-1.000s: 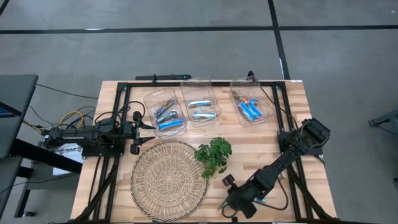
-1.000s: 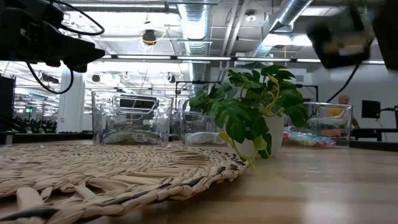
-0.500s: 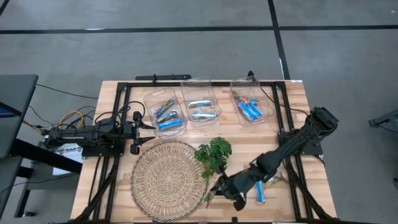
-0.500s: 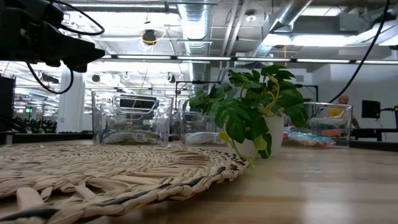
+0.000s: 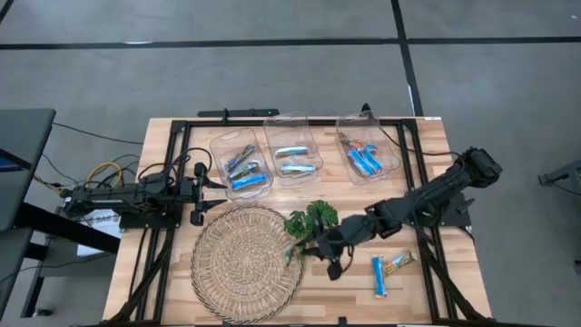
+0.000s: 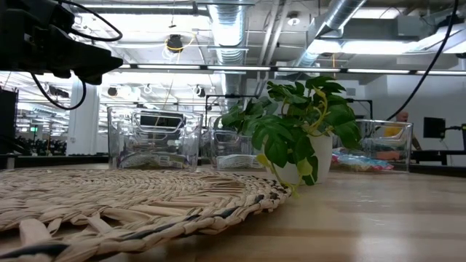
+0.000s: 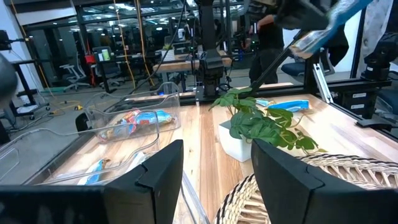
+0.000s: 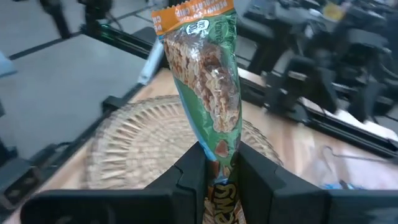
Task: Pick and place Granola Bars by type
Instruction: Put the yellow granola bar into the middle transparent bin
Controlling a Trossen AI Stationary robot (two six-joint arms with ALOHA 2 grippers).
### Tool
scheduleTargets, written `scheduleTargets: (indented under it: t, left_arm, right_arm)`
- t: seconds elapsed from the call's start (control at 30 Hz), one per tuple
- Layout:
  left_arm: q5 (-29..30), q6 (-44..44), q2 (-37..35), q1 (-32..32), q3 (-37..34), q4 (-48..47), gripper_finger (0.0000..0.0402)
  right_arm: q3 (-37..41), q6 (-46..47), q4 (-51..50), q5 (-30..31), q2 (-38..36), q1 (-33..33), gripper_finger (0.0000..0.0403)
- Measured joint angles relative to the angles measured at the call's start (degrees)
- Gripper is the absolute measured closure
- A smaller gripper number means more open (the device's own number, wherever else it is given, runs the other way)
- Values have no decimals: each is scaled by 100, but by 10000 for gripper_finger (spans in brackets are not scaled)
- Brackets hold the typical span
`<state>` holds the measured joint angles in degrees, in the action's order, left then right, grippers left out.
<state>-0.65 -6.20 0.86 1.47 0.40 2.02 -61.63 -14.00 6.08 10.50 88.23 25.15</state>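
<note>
While the right end effector (image 8: 214,163) is clamped on the lower end of a tan-and-green granola bar (image 8: 202,74), the bar stands upright between the fingers, held by one end so its length hangs free of the grip. In the high view this end effector (image 5: 329,252) sits above the counter (image 5: 427,150) just beside the green plant (image 5: 310,224), near the edge of the woven mat (image 5: 245,263); judged from that, the bar is in transit toward a sorting spot.

Left end effector (image 7: 214,180): fingers apart, holding nothing, parked at the counter's left side (image 5: 201,186).

Counts, high view:
- Three clear bins (image 5: 292,153) in a row along the far side, each holding bars grouped by look; exact number per bin cannot be told.
- Two loose bars on the counter right of the mat: one bright blue bar (image 5: 378,275), one tan bar (image 5: 399,262) just beside it.
- One mat, bare.
</note>
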Motion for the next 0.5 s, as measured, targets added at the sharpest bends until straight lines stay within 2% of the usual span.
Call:
scheduleTargets:
  t: [0.2,0.5]
  left_arm:
    - [0,0,0,1,0,0,219]
    - [0,0,0,-1,0,0,219]
  right_arm:
    - [0,-2,59,-2,4,-781,339]
    - [0,0,64,4,4,-2470,339]
